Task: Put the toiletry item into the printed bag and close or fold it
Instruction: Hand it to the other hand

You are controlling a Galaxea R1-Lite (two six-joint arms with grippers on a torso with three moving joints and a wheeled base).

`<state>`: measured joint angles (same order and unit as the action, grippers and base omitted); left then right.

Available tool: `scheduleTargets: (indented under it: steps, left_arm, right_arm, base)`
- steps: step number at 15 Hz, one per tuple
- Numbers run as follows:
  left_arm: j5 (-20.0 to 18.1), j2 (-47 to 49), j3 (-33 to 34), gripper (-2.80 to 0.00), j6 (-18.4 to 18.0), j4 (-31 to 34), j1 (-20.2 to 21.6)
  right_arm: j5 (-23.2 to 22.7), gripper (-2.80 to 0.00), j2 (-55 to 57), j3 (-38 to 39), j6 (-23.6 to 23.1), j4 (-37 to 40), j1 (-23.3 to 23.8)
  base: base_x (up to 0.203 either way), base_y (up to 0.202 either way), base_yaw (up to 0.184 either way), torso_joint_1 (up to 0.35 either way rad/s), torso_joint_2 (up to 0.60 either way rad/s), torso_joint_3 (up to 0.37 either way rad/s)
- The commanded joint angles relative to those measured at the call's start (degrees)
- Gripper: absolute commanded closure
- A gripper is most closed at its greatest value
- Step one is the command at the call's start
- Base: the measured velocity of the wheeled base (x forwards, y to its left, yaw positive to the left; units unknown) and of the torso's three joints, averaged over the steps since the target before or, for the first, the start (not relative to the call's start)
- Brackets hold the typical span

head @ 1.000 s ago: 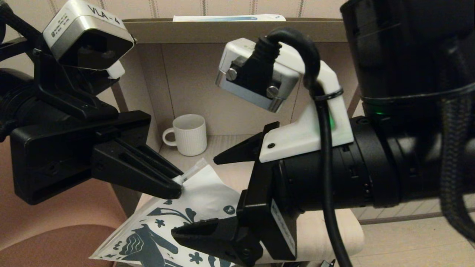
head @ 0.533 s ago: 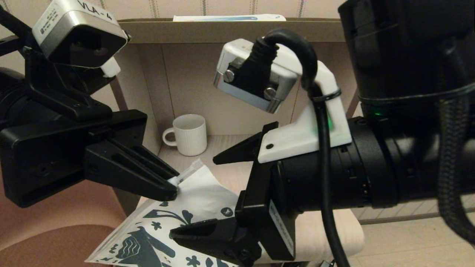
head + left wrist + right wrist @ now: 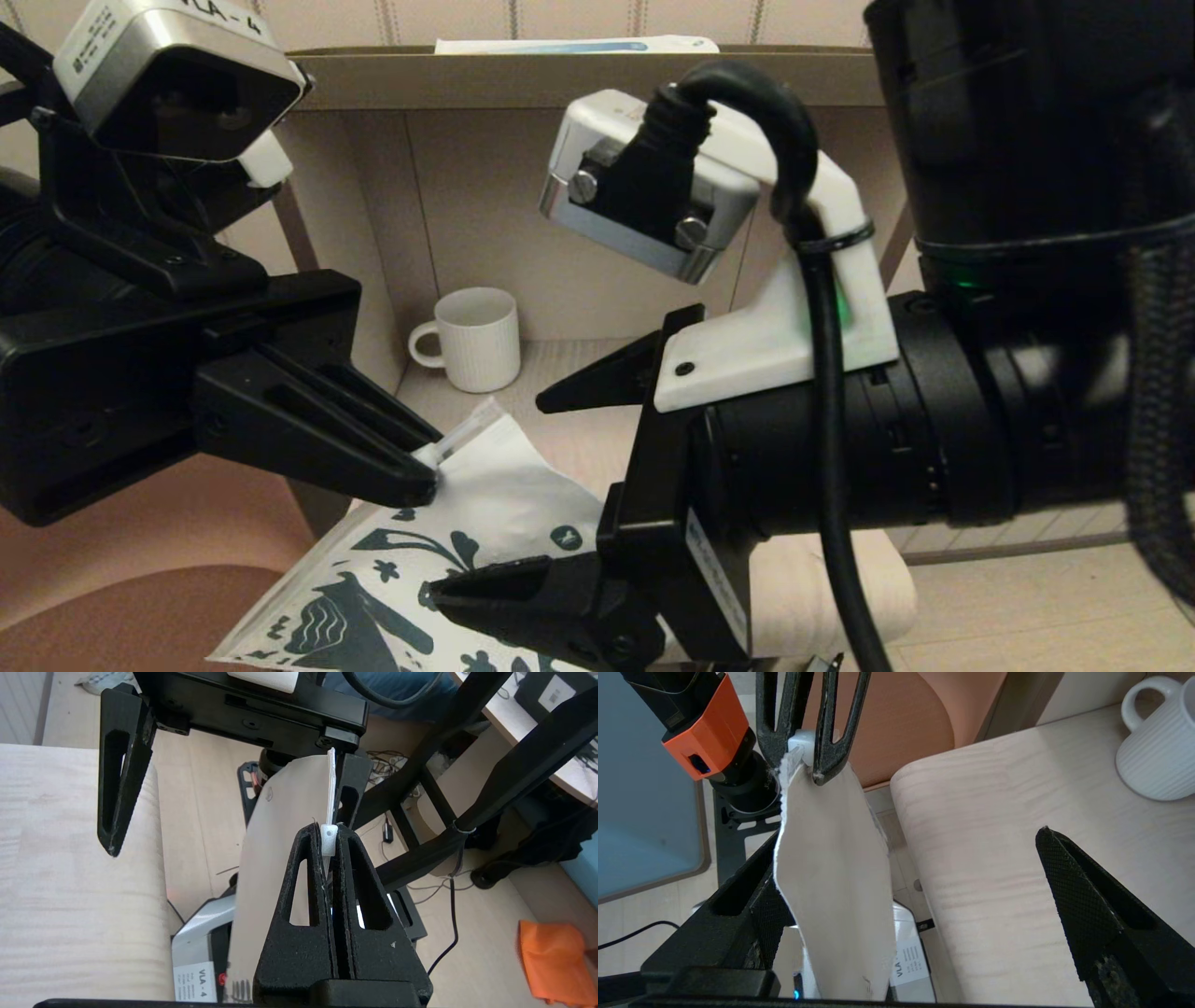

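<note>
We see a striped wall (image 3: 373, 19) behind a beige shelf (image 3: 523, 84), a pale wooden table (image 3: 1017, 858), pink chair (image 3: 140, 597) and light floor (image 3: 1027, 607).

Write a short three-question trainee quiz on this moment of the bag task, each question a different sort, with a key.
1. True or false: the left gripper is shut on the printed bag's zip slider.
2. The right gripper is: A) open around the bag B) shut on the mug C) out of view.
3. What stands on the table behind the bag?

Key: 1 true. 2 A. 3 the white ribbed mug.
</note>
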<state>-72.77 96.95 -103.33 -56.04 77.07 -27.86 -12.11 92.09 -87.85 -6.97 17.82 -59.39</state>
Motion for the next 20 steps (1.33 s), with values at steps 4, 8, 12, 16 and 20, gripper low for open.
scheduleTargets:
  steps: [4, 8, 12, 16, 20]
  left_arm:
    - [-1.1, -0.1, 0.0, 0.00, -0.3, 0.4, 0.9]
    - [-1.2, -0.5, 0.2, 0.00, -0.3, 0.5, 1.0]
    - [-1.2, -0.6, 1.0, 0.00, -0.4, 0.3, 1.2]
    - [-1.2, 0.3, 2.9, 0.00, -0.7, -0.7, 2.9]
    - [-1.1, 3.0, 3.0, 0.00, -1.0, -2.3, 3.7]
  right_arm:
    - [3.7, 0.00, 1.0, 0.1, -3.6, -0.2, 0.1]
    - [3.8, 0.00, 1.9, -2.0, -3.1, 0.1, 0.0]
    - [3.8, 0.00, 1.8, -1.7, -2.8, 0.1, -0.2]
    - [3.8, 0.00, 1.2, -0.1, -2.6, 0.1, -0.2]
    - [2.6, 0.00, -1.6, 3.8, -2.9, -0.1, -0.9]
  base:
    - [0.000, 0.000, 0.000, 0.000, 0.00, 0.000]
    - [0.000, 0.000, 0.000, 0.000, 0.00, 0.000]
    - [0.000, 0.000, 0.000, 0.000, 0.00, 0.000]
    - [0.000, 0.000, 0.000, 0.000, 0.00, 0.000]
    - [0.000, 0.000, 0.000, 0.000, 0.00, 0.000]
